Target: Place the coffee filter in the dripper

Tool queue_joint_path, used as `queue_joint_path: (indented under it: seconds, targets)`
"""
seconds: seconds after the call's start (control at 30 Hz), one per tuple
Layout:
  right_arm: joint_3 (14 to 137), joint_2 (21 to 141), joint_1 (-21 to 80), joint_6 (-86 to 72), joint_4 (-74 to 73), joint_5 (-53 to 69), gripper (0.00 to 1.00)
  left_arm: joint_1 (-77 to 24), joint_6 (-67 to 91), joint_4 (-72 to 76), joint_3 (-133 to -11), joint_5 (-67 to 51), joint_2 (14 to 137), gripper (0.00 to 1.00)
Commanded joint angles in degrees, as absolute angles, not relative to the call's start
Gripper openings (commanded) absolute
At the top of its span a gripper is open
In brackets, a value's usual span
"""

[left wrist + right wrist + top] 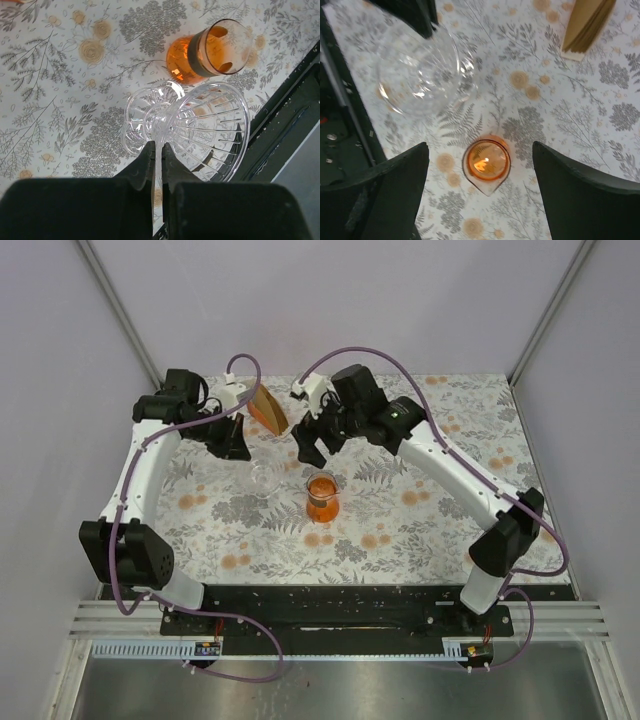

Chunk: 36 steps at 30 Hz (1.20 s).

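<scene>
The dripper's clear ribbed cone (265, 478) is left of an orange glass vessel (321, 497), apart from it. My left gripper (232, 438) is shut on a thin clear tab at the cone's neck; the left wrist view shows the fingers (145, 165) pinching it, with the cone (210, 125) just beyond and the orange vessel (205, 52) past that. My right gripper (318, 443) is open and empty, above the orange vessel (486, 160). The cone also shows in the right wrist view (420, 75). No single coffee filter shows apart from the bundle.
A thick bundle of brown filters (268, 408) stands at the back between the two grippers and also shows in the right wrist view (585, 25). The flowered tablecloth (420, 530) covers the table. A black strip (330, 605) runs along the near edge.
</scene>
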State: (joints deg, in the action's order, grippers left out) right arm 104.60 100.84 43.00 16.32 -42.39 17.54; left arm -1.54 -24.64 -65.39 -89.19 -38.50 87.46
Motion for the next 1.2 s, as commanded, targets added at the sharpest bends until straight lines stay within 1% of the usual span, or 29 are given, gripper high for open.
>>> queue_joint_path:
  seconds: [0.0, 0.13, 0.23, 0.43, 0.5, 0.57, 0.7, 0.8, 0.9, 0.93, 0.97, 1.03, 1.1, 1.17]
  targets:
    - [107.9, 98.6, 42.7, 0.8, -37.6, 25.4, 0.90, -4.7, -26.9, -67.9, -93.8, -42.0, 84.6, 0.00]
    - [109.9, 102.9, 42.7, -3.8, -37.7, 31.2, 0.80, -7.2, -27.8, -69.3, -94.7, -43.0, 83.8, 0.00]
    - [110.7, 105.3, 42.6, -5.4, -37.0, 36.1, 0.75, -8.3, -27.9, -69.4, -94.7, -43.2, 83.1, 0.00]
    - [109.9, 106.9, 42.6, -6.6, -34.5, 37.4, 0.67, -9.4, -28.2, -70.3, -95.0, -45.0, 83.1, 0.00]
    - [109.4, 107.2, 42.6, -7.1, -33.7, 37.3, 0.61, -9.5, -28.0, -70.3, -95.2, -45.7, 83.4, 0.00]
    - [109.0, 107.5, 42.7, -7.4, -33.7, 36.4, 0.49, -9.8, -27.8, -70.4, -95.4, -46.2, 83.6, 0.00]
    - [107.8, 107.4, 42.7, -7.6, -33.8, 36.2, 0.30, -9.8, -25.5, -70.0, -95.7, -48.6, 84.5, 0.00]
    - [107.1, 107.0, 42.8, -6.8, -34.6, 35.4, 0.17, -9.8, -18.8, -66.5, -93.8, -50.4, 84.8, 0.00]
    - [107.7, 106.8, 42.8, -5.5, -36.8, 32.9, 0.00, -9.9, -14.4, -64.1, -92.4, -50.6, 84.8, 0.00]
    - [108.4, 107.0, 42.8, -5.1, -37.8, 32.0, 0.00, -9.9, -13.5, -63.6, -92.3, -50.2, 84.8, 0.05]
    - [109.2, 107.2, 42.8, -4.7, -39.4, 31.2, 0.00, -9.9, -13.0, -63.3, -92.5, -49.9, 84.6, 0.22]
    - [111.3, 107.9, 42.7, -3.8, -42.4, 30.6, 0.00, -9.9, -11.8, -62.0, -92.5, -49.2, 84.1, 0.46]
    - [113.1, 108.4, 42.7, -2.9, -45.1, 30.3, 0.00, -9.8, -10.8, -60.9, -93.1, -48.7, 83.3, 0.63]
    - [114.3, 108.5, 42.7, -2.4, -47.8, 30.0, 0.00, -9.7, -10.7, -60.3, -94.0, -48.0, 82.6, 0.74]
